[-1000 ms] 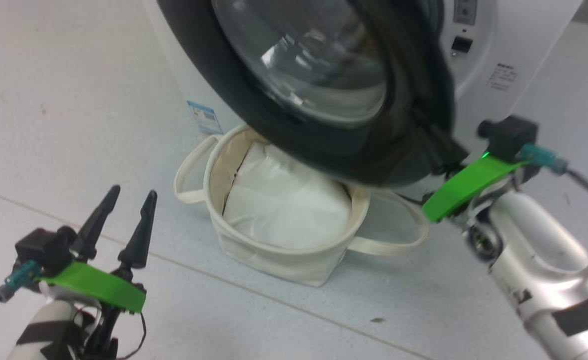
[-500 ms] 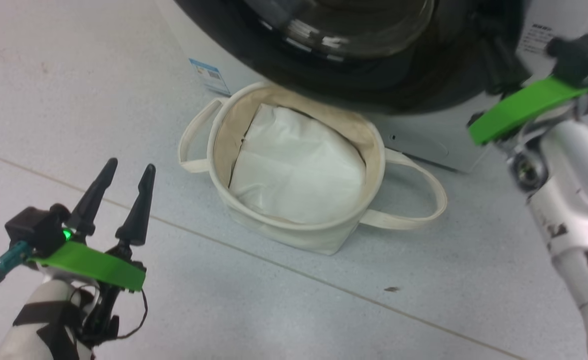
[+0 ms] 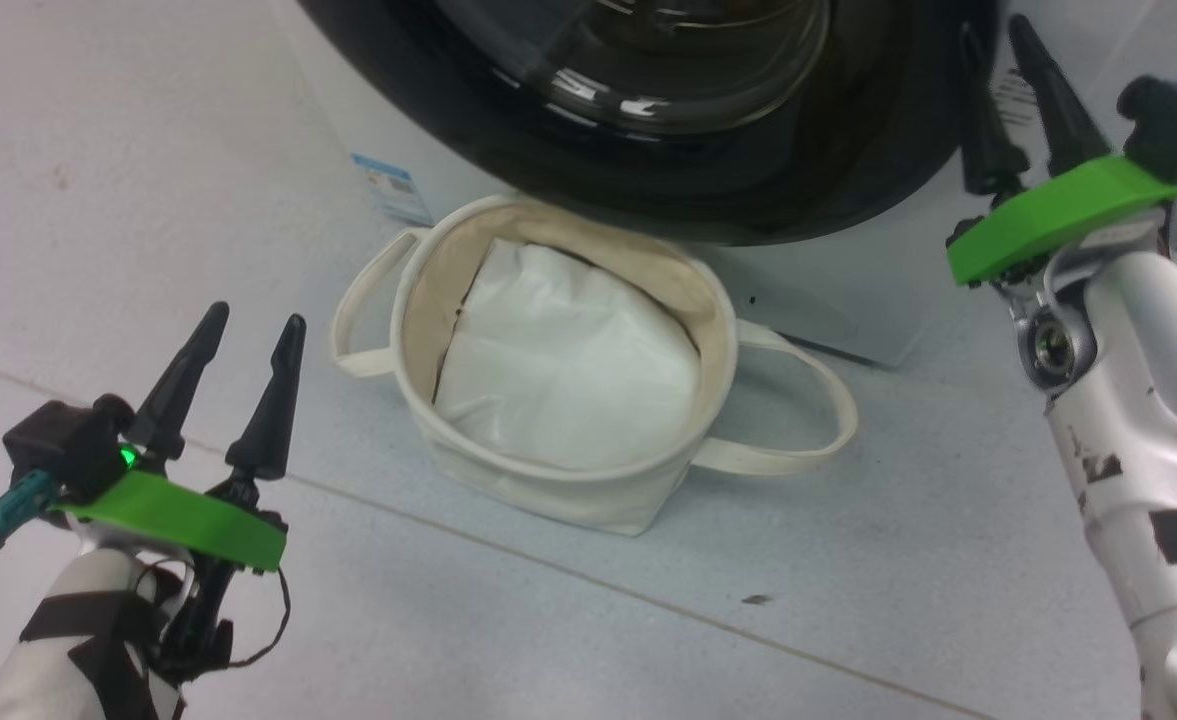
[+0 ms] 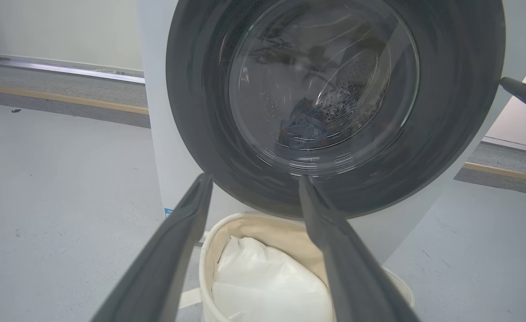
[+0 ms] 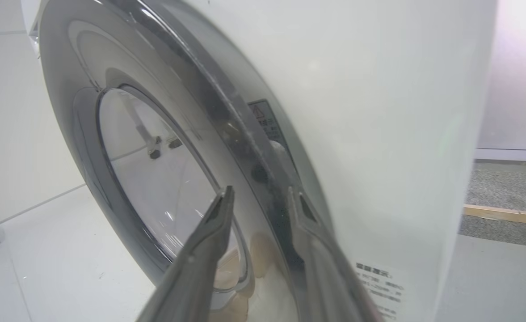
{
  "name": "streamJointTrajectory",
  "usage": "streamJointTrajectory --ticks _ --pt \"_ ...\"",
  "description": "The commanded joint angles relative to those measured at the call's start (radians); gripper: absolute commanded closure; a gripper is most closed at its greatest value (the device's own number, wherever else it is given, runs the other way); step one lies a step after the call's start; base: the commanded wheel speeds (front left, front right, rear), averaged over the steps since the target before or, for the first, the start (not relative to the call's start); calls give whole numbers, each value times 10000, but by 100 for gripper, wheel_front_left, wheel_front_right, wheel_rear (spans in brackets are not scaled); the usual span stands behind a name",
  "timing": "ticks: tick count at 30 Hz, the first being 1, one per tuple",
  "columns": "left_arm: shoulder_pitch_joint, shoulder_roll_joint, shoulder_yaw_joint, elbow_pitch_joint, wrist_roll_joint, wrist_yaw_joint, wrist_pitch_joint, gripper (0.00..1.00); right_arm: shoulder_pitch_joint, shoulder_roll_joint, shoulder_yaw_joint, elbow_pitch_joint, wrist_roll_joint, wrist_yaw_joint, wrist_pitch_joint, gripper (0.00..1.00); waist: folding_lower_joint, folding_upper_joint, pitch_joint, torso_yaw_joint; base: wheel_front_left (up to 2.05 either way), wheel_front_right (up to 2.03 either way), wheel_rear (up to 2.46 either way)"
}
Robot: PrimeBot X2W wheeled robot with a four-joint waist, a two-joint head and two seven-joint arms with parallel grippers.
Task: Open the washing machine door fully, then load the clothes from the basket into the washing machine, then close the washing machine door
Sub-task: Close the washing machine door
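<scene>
Up at two o'clock in my head view, my right pincer [image 3: 991, 28] stands beside the right edge of the large round door [image 3: 748, 190] with its wide glossy black rim and bulging clear glass window. Its two dark fingers are parted and hold nothing. Seen from the wrist, the rim's edge lies behind the gap, and I cannot tell whether either finger touches it. That door appears to lie flat against the big white front-loading washing machine [image 5: 379, 112], so I judge it shut or very nearly so.

Down at eight o'clock my left pincer [image 3: 256, 315] hangs over the pale floor [image 3: 448, 620], fingers spread wide and empty. At the centre sits the small round cream canvas basket [image 3: 548, 500] with looped strap handles, just below the door. Inside it lies a plain white cloth [image 3: 568, 380] and none of the printed blue fabric. Through the glass, towards six o'clock of the window, a dark bluish bundle rests in the perforated steel drum [image 4: 361, 80]. The glare is heavy, but it is probably the clothes [image 4: 303, 125].

By that reading, opening and loading are done and the closing is at its end. What is left is to confirm that the latch has caught, perhaps with a firm press on the rim.
</scene>
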Motion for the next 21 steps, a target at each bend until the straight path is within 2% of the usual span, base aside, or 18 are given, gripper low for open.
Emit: streamJointTrajectory --ticks 1,7,12,21 --pt "-128 468 509 -223 59 -57 -120 0 185 185 34 -363 57 -23 -124 0 1 0 -250 -244 0 0 0" --pt "52 627 515 -72 91 -57 -120 0 1264 409 353 -1119 231 -23 -124 0 1 0 -882 -876 0 0 0" --pt "250 759 528 151 213 -57 -120 0 2397 309 812 -1780 407 -23 -124 0 1 0 -1504 -1377 0 0 0" --pt "1100 786 994 537 320 -57 -120 0 4701 176 244 -3103 722 -23 -124 0 1 0 -2699 -2227 0 0 0"
